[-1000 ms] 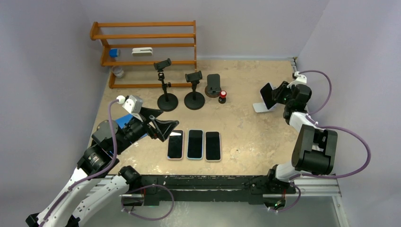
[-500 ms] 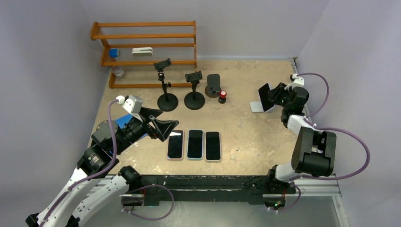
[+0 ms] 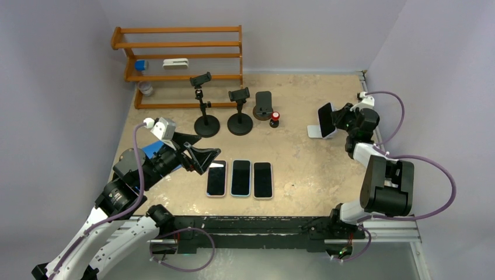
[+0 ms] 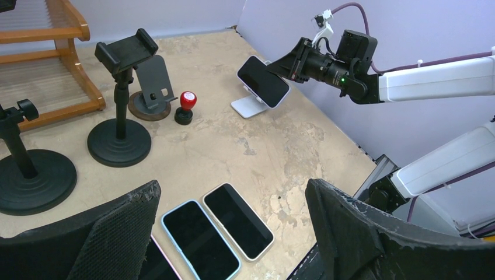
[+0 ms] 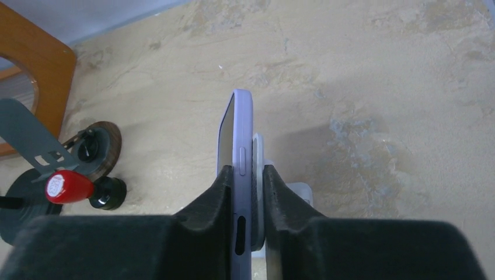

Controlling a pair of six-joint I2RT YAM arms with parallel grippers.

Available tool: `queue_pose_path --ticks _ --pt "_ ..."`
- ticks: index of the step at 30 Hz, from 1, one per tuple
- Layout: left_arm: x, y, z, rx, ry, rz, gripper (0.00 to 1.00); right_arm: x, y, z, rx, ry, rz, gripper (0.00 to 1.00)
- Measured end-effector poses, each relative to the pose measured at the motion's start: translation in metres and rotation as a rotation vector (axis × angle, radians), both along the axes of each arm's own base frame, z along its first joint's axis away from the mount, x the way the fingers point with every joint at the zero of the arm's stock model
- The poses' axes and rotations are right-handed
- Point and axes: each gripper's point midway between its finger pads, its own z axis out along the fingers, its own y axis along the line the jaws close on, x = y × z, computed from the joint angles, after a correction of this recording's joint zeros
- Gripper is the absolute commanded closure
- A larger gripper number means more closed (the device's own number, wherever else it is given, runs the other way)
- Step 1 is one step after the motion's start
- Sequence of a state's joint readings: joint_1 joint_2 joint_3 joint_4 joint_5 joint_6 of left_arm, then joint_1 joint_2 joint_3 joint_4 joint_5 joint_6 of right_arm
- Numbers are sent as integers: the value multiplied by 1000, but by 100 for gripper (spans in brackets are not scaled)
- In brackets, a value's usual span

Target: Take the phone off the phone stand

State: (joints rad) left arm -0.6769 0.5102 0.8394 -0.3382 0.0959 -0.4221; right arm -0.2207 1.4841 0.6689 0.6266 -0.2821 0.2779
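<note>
The phone [image 3: 324, 119], in a lavender case, leans on a white phone stand [image 3: 315, 132] at the table's far right. My right gripper [image 3: 335, 119] is shut on the phone's edge. In the right wrist view the fingers [image 5: 217, 192] clamp the phone [image 5: 241, 134] together with the stand's grey mounting pad, above the white base [image 5: 295, 191]. The left wrist view shows the phone [image 4: 264, 81] still against the stand [image 4: 248, 106]. My left gripper [image 3: 201, 153] is open and empty, hovering by the flat phones.
Three phones [image 3: 240, 178] lie flat in a row at the front centre. Two black clamp stands [image 3: 206, 125] [image 3: 240, 123], a grey stand [image 3: 263, 105] and a red-topped stamp [image 3: 274, 119] stand behind them. A wooden rack [image 3: 178, 64] fills the back left.
My right gripper has moved a little left with the phone in it. The white stand has slid left along with it. The left arm has not moved.
</note>
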Motion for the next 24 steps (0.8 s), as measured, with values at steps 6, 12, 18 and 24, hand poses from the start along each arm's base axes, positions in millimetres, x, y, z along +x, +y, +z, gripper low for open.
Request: queue_pose_path --ticks 6,12,18,24 --pt "0 0 0 0 0 2 7 1 12 10 33 -50 29 100" --pt "0 -1 -1 3 3 -2 7 -2 34 19 63 -90 90 100" --pt "2 -2 -3 9 11 0 7 -3 47 20 79 -92 126 100" --pt "3 -2 -4 11 12 7 7 -2 44 17 77 -83 111 100"
